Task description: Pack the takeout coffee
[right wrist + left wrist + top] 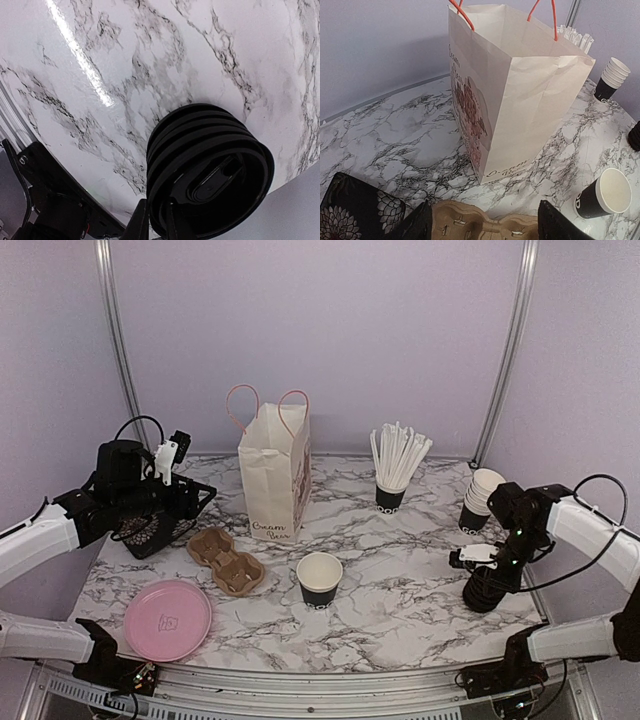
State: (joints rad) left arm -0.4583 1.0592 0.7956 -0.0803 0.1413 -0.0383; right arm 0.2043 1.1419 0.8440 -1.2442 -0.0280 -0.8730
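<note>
The takeout coffee cup (319, 581) (602, 197), black paper with a cream inside and white lettering, stands open and lidless at the table's front centre. A stack of round black lids (484, 592) (210, 165) sits at the right. My right gripper (489, 575) (156, 226) points down onto that stack, and its two fingers stand slightly open on either side of the rim of the top lid. My left gripper (197, 500) (485, 227) hangs open over the brown cardboard cup carrier (227, 560) (470, 222), with nothing between its fingers.
A white paper bag (273, 480) (520, 100) with red handles stands open behind the carrier. A black cup of white straws (392, 480) and a nested cup stack (480, 502) (611, 80) stand at the back right. A pink plate (167, 618) and a black floral box (155, 530) lie left.
</note>
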